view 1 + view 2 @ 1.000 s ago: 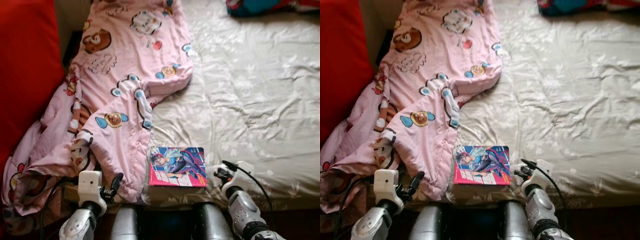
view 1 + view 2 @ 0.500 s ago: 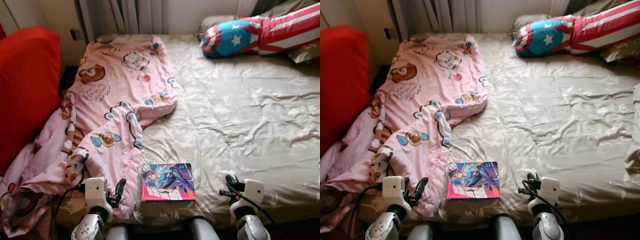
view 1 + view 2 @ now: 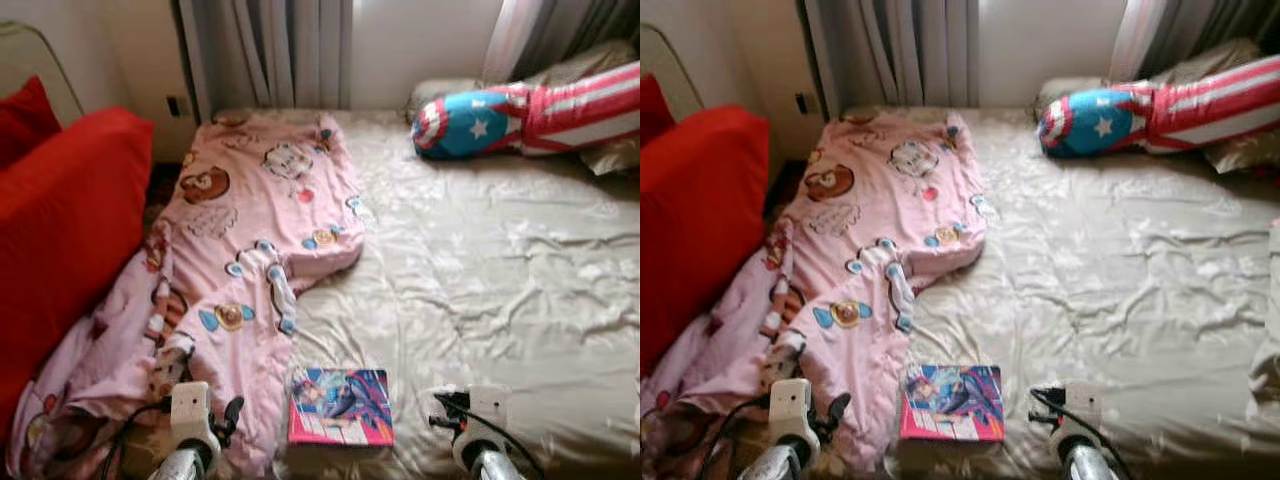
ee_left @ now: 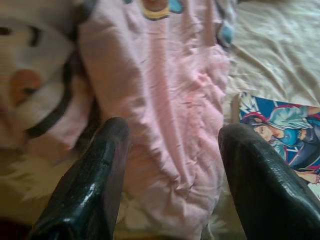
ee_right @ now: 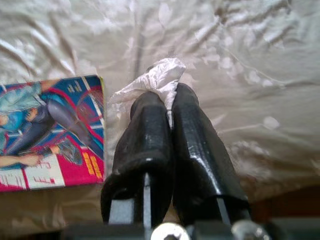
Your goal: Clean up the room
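Right tool (image 5: 167, 107) pinched tight on a crumpled white tissue (image 5: 150, 80), low over the beige bed sheet (image 3: 500, 270) at the near edge of the bed, just beside the comic book (image 3: 340, 405). Fingers (image 5: 145, 140) pressed together with the tissue bunched out past their tips.

Left tool (image 4: 170, 165) spread wide and holding nothing, hovering over the near hem of the pink cartoon-print blanket (image 3: 260, 230), with the comic book just off to its right. Blanket draped along the bed's left side and spilling off toward a red cushion (image 3: 60, 220) on the robot's left.

Comic book flat on the sheet near the foot edge, touching the blanket's edge, between the two tools. Far across the bed, a pillow in blue with a white star and red-and-white stripes (image 3: 520, 105) lying against the wall, below grey curtains (image 3: 280, 50).
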### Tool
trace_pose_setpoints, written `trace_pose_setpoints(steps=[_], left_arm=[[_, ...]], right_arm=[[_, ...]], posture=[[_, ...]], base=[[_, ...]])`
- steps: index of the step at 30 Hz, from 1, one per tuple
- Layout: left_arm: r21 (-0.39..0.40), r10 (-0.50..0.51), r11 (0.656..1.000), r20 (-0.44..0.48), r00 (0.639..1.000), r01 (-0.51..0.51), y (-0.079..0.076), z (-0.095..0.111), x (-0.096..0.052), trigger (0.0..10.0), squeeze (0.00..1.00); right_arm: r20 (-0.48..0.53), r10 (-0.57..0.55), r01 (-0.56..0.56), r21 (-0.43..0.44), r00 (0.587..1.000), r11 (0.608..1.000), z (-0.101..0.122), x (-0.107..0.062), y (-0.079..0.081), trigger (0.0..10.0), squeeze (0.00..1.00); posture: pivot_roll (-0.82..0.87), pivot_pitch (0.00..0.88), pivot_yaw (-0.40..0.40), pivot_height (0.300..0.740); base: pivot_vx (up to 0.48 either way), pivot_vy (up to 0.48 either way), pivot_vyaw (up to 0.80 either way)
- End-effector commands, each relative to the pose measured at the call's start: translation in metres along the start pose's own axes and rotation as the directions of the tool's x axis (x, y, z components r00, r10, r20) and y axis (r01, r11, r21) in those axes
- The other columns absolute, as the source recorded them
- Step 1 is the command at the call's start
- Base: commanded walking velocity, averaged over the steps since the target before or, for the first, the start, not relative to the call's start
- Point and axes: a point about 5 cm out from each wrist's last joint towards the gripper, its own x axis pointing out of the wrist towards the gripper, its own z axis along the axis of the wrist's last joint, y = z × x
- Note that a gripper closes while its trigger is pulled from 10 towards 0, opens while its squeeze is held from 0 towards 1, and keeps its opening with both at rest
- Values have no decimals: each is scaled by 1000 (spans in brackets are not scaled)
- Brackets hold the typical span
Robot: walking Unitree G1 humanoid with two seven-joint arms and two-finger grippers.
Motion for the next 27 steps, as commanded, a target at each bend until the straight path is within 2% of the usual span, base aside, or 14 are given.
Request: trace_pose_setpoints(steps=[1, 6, 7, 15, 20, 24, 27], left_arm=[[12, 9, 1000, -59, 998, -9, 2, -10, -2, 10000, 0], [22, 25, 1000, -161, 987, -22, 3, -25, -4, 10000, 0], [5, 33, 999, -182, 983, -32, 3, -27, -3, 10000, 0], [14, 11, 1000, -230, 973, -8, -7, -30, 0, 10000, 0], [40, 5, 999, -304, 953, 7, -5, -46, -8, 10000, 0], [36, 47, 999, -342, 939, -37, 6, -57, -17, 10000, 0], [35, 66, 998, -344, 937, -57, 14, -58, -20, 10000, 0]], right_arm=[[-79, -20, 19, -18, 997, 1000, -13, -3, -3, 10000, 0], [-184, -16, 9, -38, 983, 999, -29, -8, 0, 10000, 0], [-205, -26, 20, -33, 978, 999, -33, -10, 0, 10000, 0], [-248, -14, 2, -48, 969, 999, -43, -13, 6, 10000, 0], [-254, -8, -1, -37, 967, 999, -45, -14, 9, 10000, 0], [-273, -3, -13, -55, 962, 998, -49, -15, 10, 10000, 0], [-279, -35, 27, -34, 960, 999, -50, -16, 6, 10000, 0]], posture=[[4, 0, -52, 740], [-1, 0, -46, 740], [1, 0, -47, 740], [5, 0, -45, 740], [-10, 0, -32, 740], [-10, 0, -30, 740], [-3, 0, -30, 740]], base=[[0, 0, 0], [0, 0, 0], [0, 0, 0], [0, 0, 0], [0, 0, 794], [0, 0, 794], [0, 0, 796]])
